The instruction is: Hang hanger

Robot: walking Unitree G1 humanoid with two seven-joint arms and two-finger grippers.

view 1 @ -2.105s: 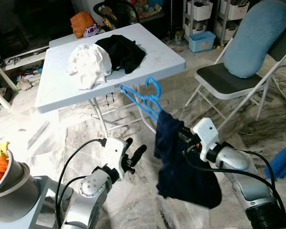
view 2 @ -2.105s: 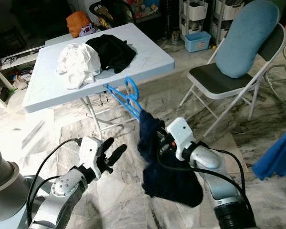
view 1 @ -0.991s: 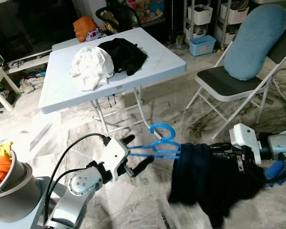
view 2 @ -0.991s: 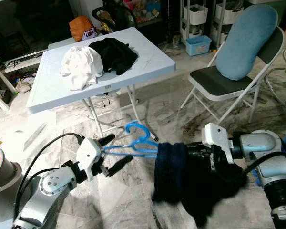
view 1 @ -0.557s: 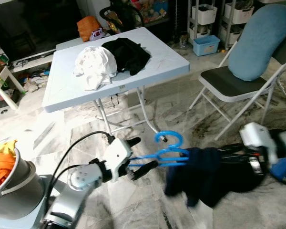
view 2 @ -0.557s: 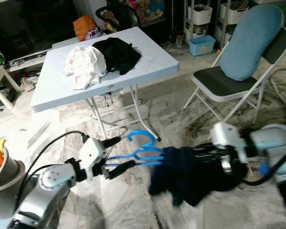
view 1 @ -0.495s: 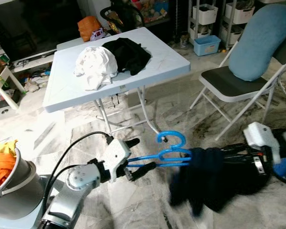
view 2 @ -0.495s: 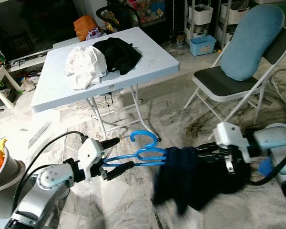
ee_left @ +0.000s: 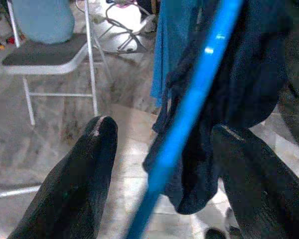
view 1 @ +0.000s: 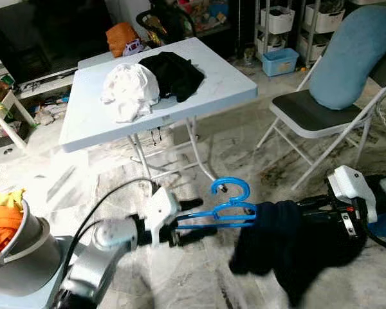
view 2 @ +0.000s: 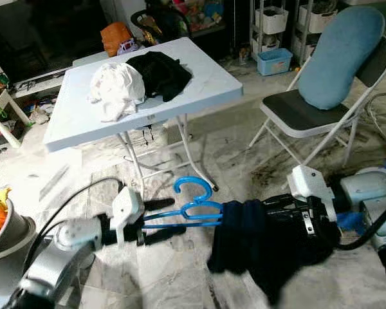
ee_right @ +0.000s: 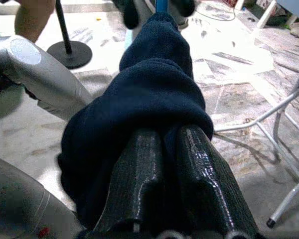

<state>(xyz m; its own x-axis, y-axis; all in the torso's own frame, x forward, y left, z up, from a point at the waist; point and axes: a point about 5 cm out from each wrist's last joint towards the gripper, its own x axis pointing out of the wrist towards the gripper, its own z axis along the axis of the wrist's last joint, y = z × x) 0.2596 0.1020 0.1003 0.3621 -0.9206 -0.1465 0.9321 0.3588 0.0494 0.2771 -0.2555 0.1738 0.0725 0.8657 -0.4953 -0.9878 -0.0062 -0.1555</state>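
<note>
A blue plastic hanger [view 1: 222,212] lies level above the floor, hook up, with a navy garment [view 1: 289,241] bunched over its right end. My right gripper [view 1: 300,209] is shut on that end, its fingers [ee_right: 139,174] buried in the cloth. My left gripper [view 1: 194,220] is open and straddles the hanger's left end. In the left wrist view the blue bar [ee_left: 189,119] runs between the two black fingers [ee_left: 84,184], apart from both.
A white folding table [view 1: 83,122] behind carries a white garment [view 1: 130,90] and a black one [view 1: 177,72]. A folding chair [view 1: 309,112] with a blue cushion stands at right. A basket of orange laundry [view 1: 0,225] sits at lower left. Marble floor lies below the hanger.
My left gripper has slid right along the hanger, so the bar now lies between its open fingers. The navy garment has settled lower. My right gripper keeps its hold.
</note>
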